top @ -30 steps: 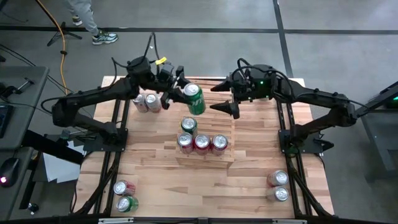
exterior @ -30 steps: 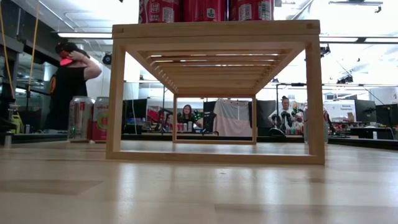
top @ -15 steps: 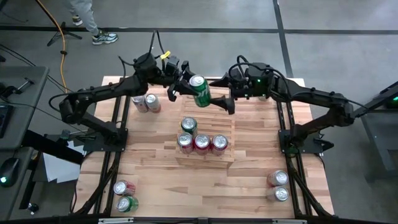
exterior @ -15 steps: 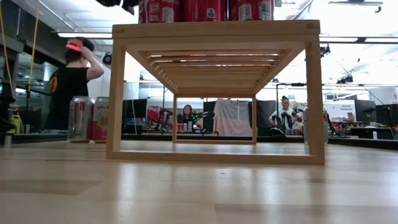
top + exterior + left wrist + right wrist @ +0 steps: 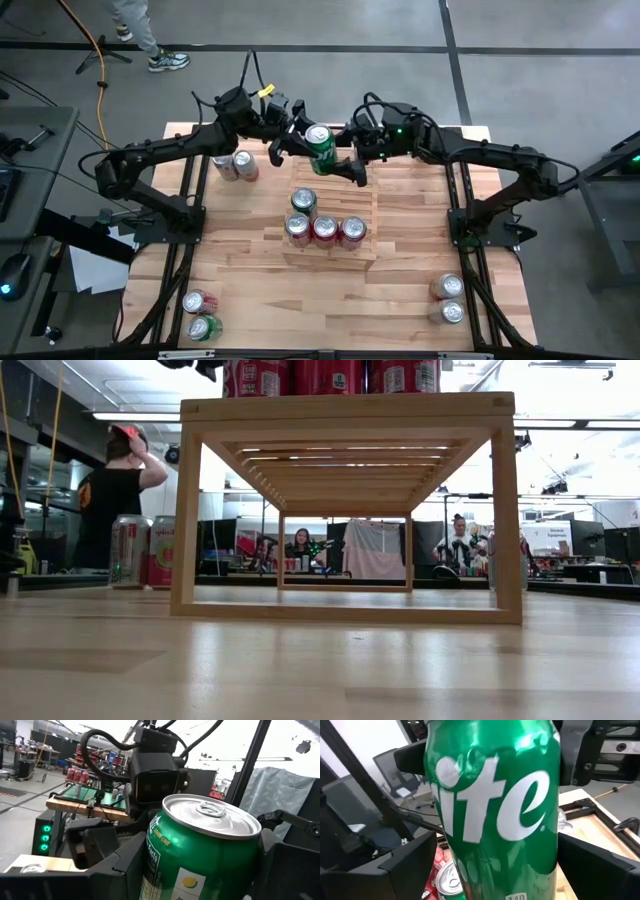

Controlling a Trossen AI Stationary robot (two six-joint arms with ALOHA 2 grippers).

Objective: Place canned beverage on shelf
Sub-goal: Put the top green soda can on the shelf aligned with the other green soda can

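Green can hangs in mid-air above the rear of the shelf, gripped by the left end effector; the right end effector brackets it, spread wide, likely for a handover.

Wooden table carries the shelf and scattered cans
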